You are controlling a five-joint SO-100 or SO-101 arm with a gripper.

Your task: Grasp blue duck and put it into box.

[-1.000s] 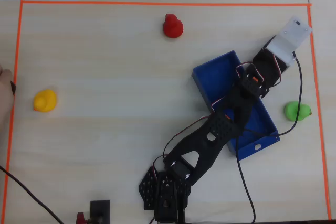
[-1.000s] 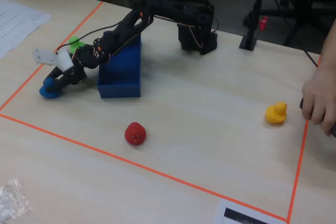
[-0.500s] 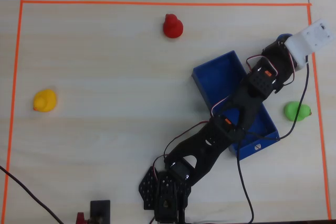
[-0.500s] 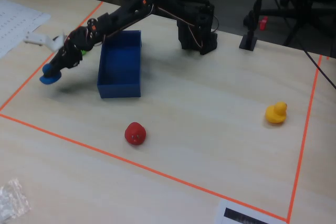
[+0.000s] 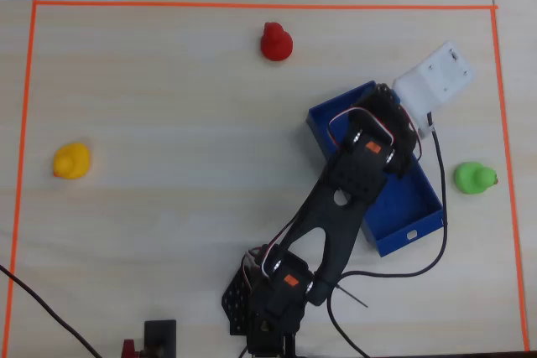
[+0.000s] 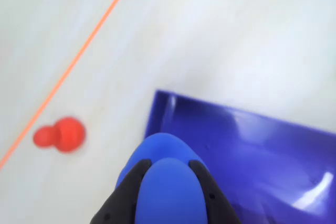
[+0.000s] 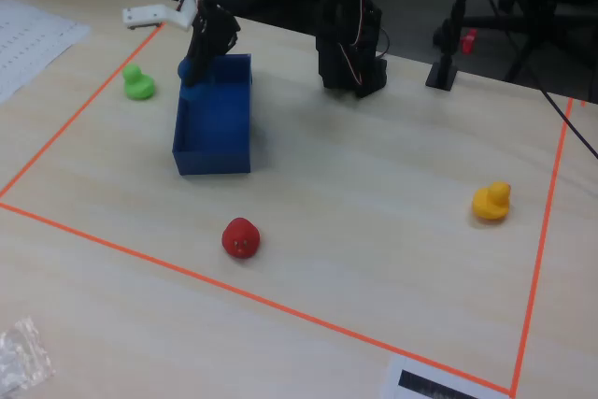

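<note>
My gripper [image 6: 168,164] is shut on the blue duck [image 6: 167,187], with a black finger on each side of its rounded body. In the fixed view the gripper [image 7: 193,63] holds the duck [image 7: 186,70] just above the far end of the box [image 7: 213,158], a long blue tray with low walls. The wrist view shows the box [image 6: 252,140] below and to the right of the duck. In the overhead view the arm [image 5: 352,182] lies over the box [image 5: 407,211] and hides the duck.
A red duck [image 7: 240,237] sits in front of the box, a green duck [image 7: 138,84] beside its far left, and a yellow duck [image 7: 491,202] at the right. Orange tape [image 5: 252,5] frames the work area. The arm's base [image 7: 350,44] stands at the back.
</note>
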